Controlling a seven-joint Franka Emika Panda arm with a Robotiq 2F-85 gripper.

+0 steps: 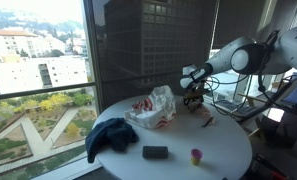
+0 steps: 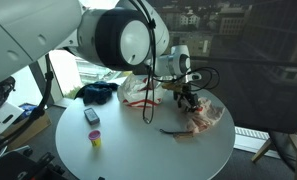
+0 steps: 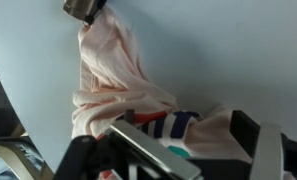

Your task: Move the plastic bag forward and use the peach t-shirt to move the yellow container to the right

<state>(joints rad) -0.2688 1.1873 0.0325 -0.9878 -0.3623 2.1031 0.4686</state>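
We found the claw spread apart — the peach shirt bunched right beneath it, perhaps touching.

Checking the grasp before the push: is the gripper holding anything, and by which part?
Nothing yet. In the wrist view the gripper straddles the bunched end of the t-shirt, but it does not grip the cloth yet.

Daylight pours through the window, glaring outside; the surface is evenly lit, and the wrist view is blurred up close.
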